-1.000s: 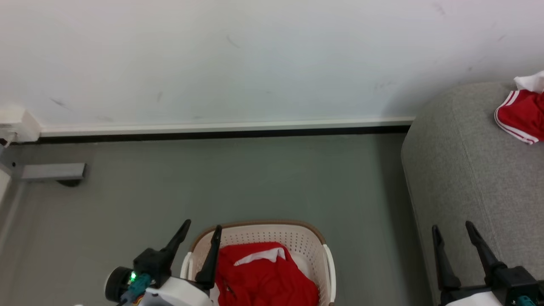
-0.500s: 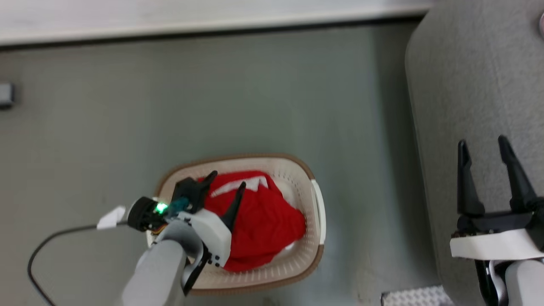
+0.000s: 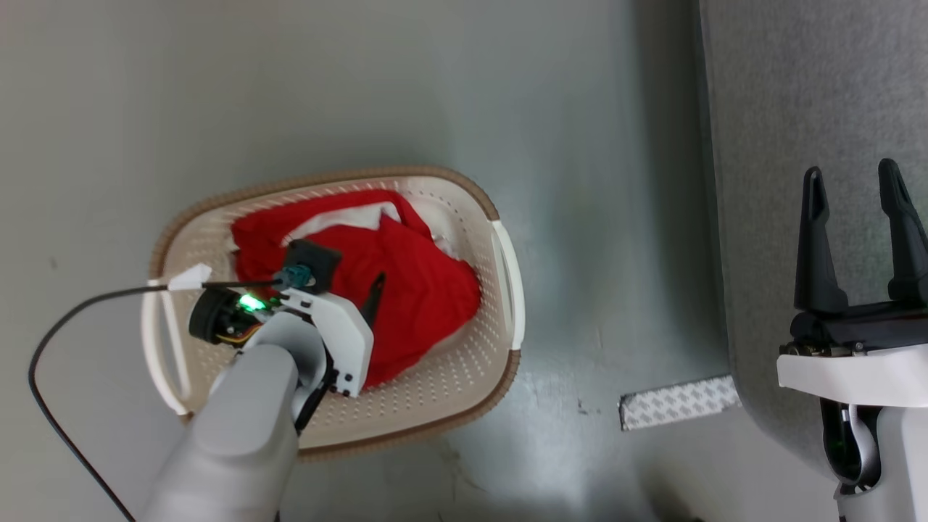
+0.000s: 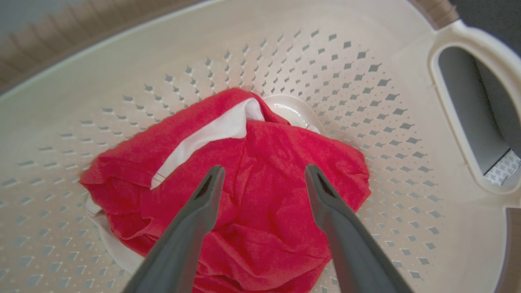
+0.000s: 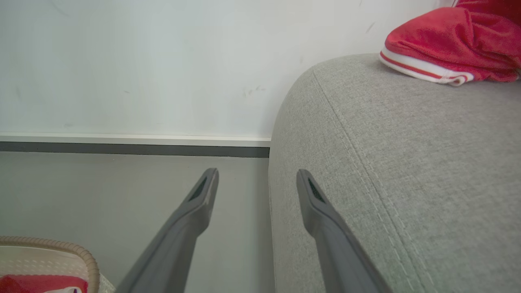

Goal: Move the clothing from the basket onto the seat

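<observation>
The left gripper is held wide open over the clothing in the basket; nothing is gripped. The right gripper is held wide open and empty beside the seat. Other clothing is laid on the seat.

A smooth grey floor lies beneath and ahead of the right jaws. A pale strip with a small grey pattern lies flat on it, to the left of those jaws and nearer the robot. Straight ahead of them a white wall, faintly scuffed, meets the floor at a skirting, white above dark.
</observation>
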